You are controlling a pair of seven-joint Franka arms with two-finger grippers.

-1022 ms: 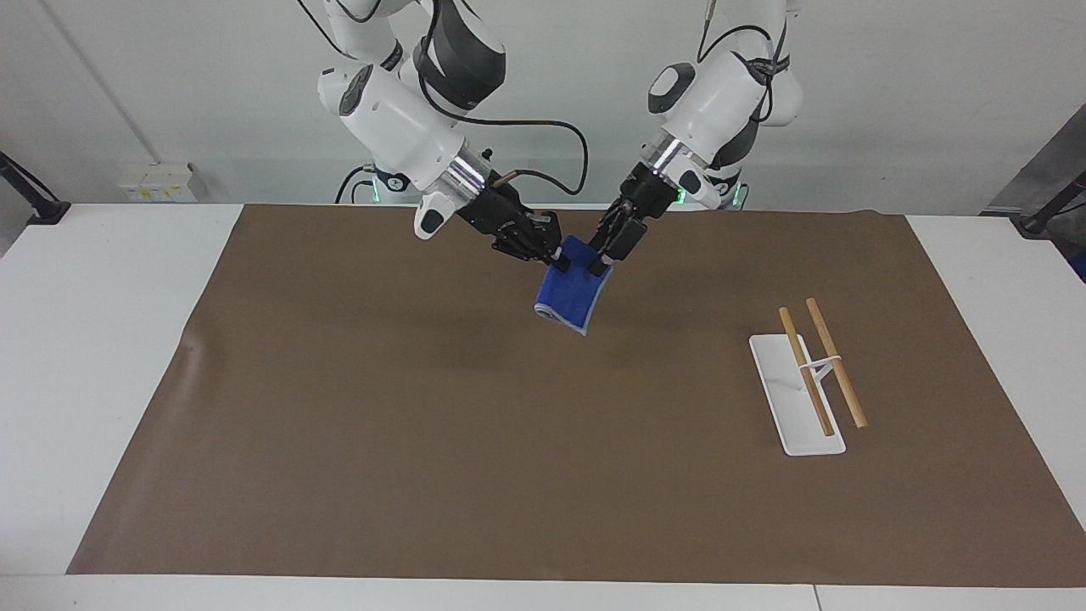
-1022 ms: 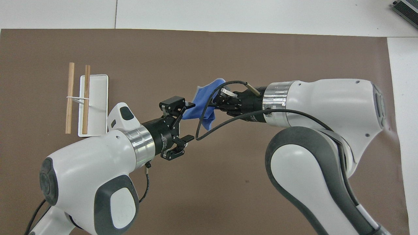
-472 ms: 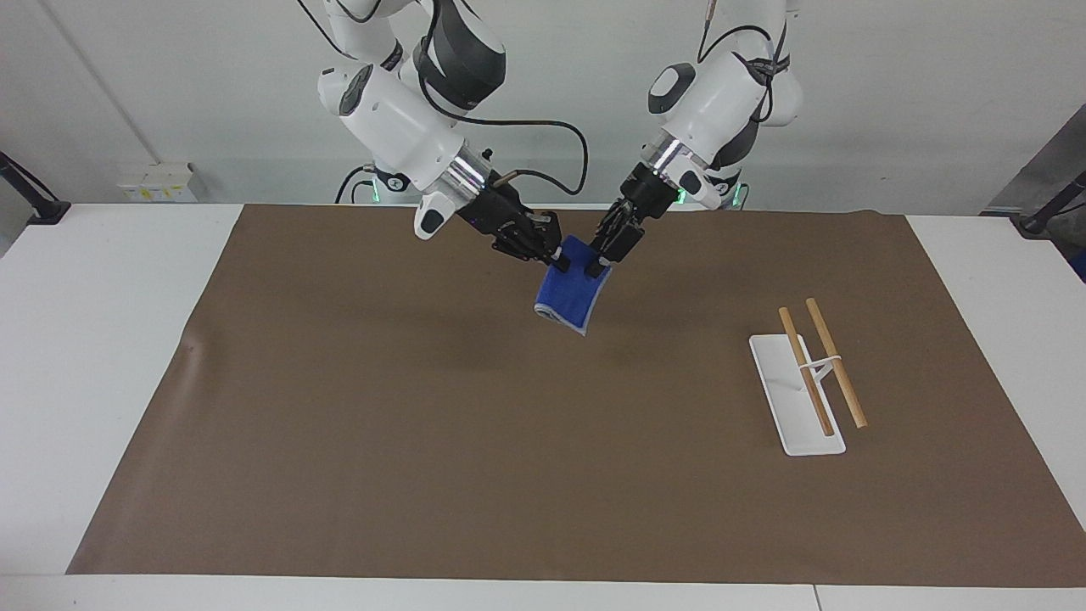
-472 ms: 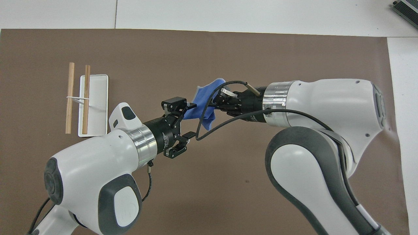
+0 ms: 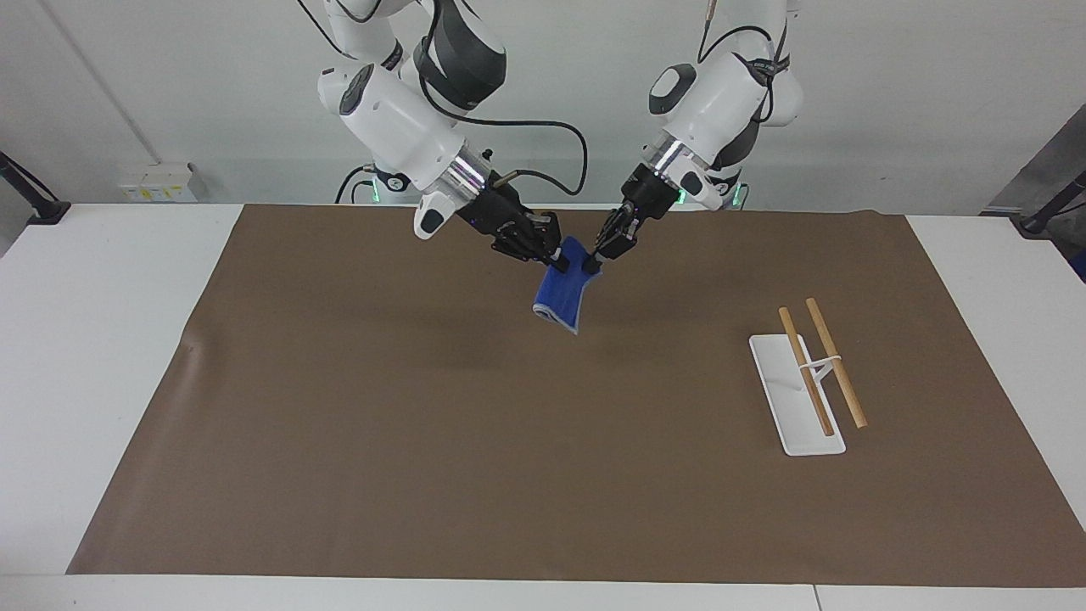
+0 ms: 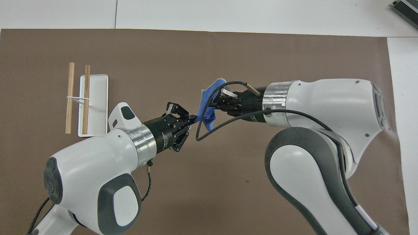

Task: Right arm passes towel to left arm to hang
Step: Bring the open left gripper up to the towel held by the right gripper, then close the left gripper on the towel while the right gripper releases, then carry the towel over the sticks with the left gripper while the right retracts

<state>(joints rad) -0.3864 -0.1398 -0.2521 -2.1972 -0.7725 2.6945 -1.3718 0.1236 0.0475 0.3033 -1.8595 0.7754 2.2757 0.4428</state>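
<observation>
white table [image 5: 102, 356] under a brown mat [image 5: 424, 441]; plain pale wall [image 5: 170, 85]

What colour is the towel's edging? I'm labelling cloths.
Pale grey-white along the hanging lower edge of the bright-blue towel; the facing view shows it best.

A robotics lab: two white arms [image 5: 399, 119] at a brown-matted table [image 5: 85, 339].

a bright blue towel [image 5: 562, 293] with pale edging hangs over a plain brown mat [image 5: 424, 424] on a white table [image 5: 85, 339]. the rack [image 5: 796, 399] has a white base and tan wooden rods.
</observation>
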